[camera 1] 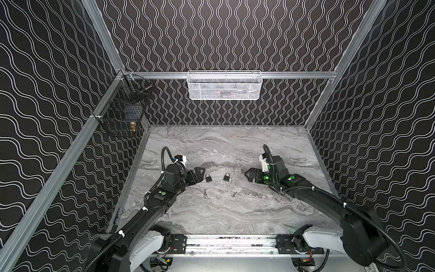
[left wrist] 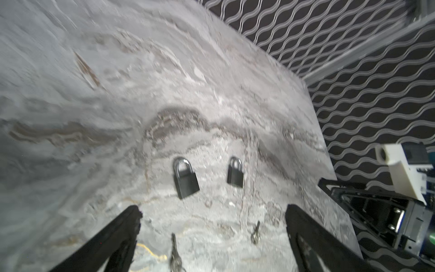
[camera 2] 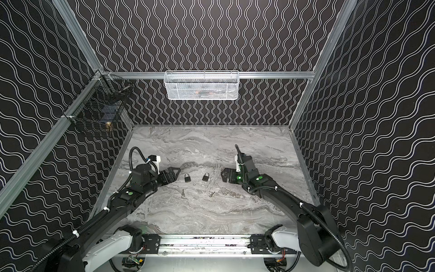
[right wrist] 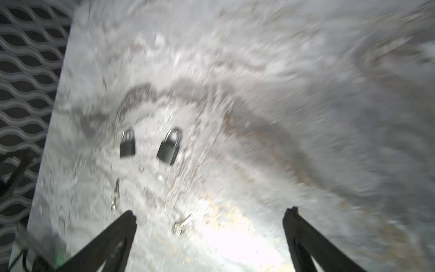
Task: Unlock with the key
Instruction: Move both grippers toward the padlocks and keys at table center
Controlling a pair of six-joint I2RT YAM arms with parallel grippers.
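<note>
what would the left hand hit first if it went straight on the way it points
Probably the nearer padlock, lying just ahead of the open left hand; its height is unclear, so it might pass over.

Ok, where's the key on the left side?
In a top view the left key lies flat on the table, just nearer the robot than the left padlock, with the other key to its right.

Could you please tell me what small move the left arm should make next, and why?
Probably lower the left gripper onto the nearer key: its fingers stand open and empty, that key lies loose on the table, and the nearby padlock looks shut.
</note>
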